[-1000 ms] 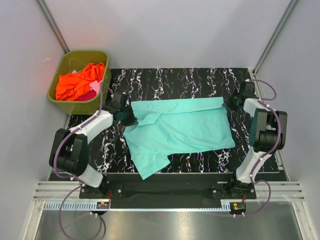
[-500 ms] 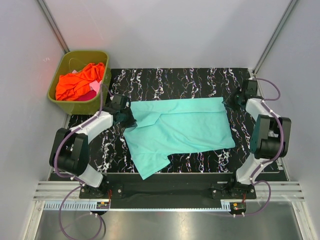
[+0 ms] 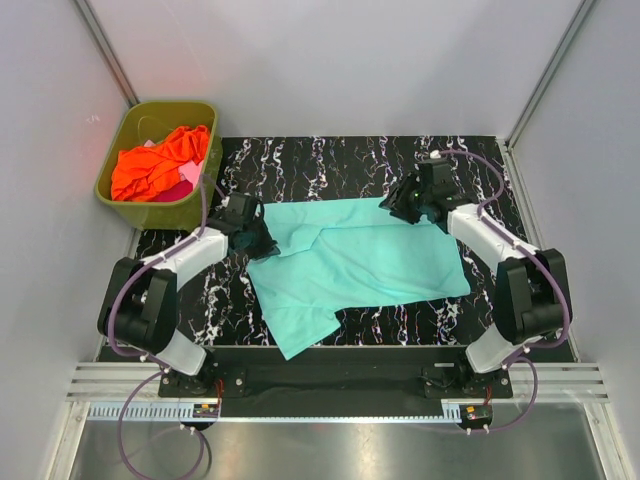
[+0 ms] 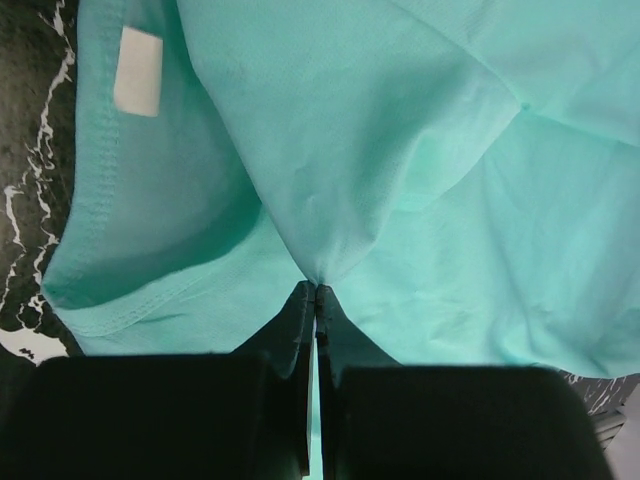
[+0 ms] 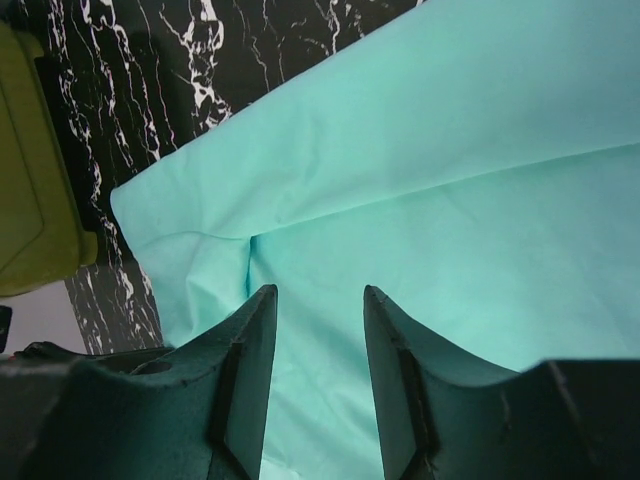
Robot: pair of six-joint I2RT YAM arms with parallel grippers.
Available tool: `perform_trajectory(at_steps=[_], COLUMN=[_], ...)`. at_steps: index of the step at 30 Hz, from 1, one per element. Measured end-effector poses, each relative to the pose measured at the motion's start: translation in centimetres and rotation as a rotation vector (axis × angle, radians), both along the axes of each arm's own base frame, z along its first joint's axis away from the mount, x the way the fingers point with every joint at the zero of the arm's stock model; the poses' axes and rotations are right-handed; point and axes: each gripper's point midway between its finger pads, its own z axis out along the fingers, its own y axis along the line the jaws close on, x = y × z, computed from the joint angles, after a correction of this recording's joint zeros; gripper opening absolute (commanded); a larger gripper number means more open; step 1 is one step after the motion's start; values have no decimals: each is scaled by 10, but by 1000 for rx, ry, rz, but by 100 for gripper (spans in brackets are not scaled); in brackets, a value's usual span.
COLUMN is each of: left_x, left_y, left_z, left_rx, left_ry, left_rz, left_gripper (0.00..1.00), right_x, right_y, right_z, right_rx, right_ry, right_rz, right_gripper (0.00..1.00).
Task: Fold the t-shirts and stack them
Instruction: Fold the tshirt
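Note:
A teal t-shirt (image 3: 365, 262) lies spread on the black marbled table (image 3: 340, 160), one sleeve hanging toward the near edge. My left gripper (image 3: 258, 240) is shut on a pinch of the teal cloth (image 4: 330, 200) at the shirt's left edge, near the collar. My right gripper (image 3: 398, 207) is open and hovers over the shirt's far edge; in the right wrist view its fingers (image 5: 252, 330) stand apart above the teal cloth (image 5: 450, 180), holding nothing. An orange t-shirt (image 3: 155, 160) and a pink one (image 3: 180, 188) lie bunched in the tub.
The olive-green tub (image 3: 130, 205) stands off the table's far left corner, and shows at the left edge of the right wrist view (image 5: 30, 190). Grey walls enclose the table on three sides. A metal rail (image 3: 330, 385) runs along the near edge.
My right arm swung from the table's far right corner leftward over the shirt's far edge. The shirt's far right corner now lies folded inward. My left gripper stays at the shirt's left edge.

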Motion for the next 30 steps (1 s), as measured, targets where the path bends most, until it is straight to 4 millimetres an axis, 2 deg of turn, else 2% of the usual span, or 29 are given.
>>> perform_trajectory(at_steps=[6,12,15,19,23,27,30], left_x=[-17,-25,-23,-20,-11,-9,-9], left_y=[-1,2,2,4,6,7,6], left_z=[-20,-31,-30,-28,-21,-20,-21], left_rx=[-1,12,10,3,-10,-12,-13], left_ry=[50,72,67,63,44,41,44], left_rz=[13,23,25,33,46,49,48], left_gripper=[0,0,0,0,0,0,0], right_x=[-12,-30,-37,-45,-51,-54,-55], right_y=[38,93,122,150,162,173,181], right_z=[-16,-35,-46,-63,-83,-95,-99], right_rx=[13,57,78,98,91,84,81], right_ry=[49,100,103,125,161,175,177], right_rz=[34,72,97,113,111,106,106], right_gripper=[46,45,42,31,29,34,35])
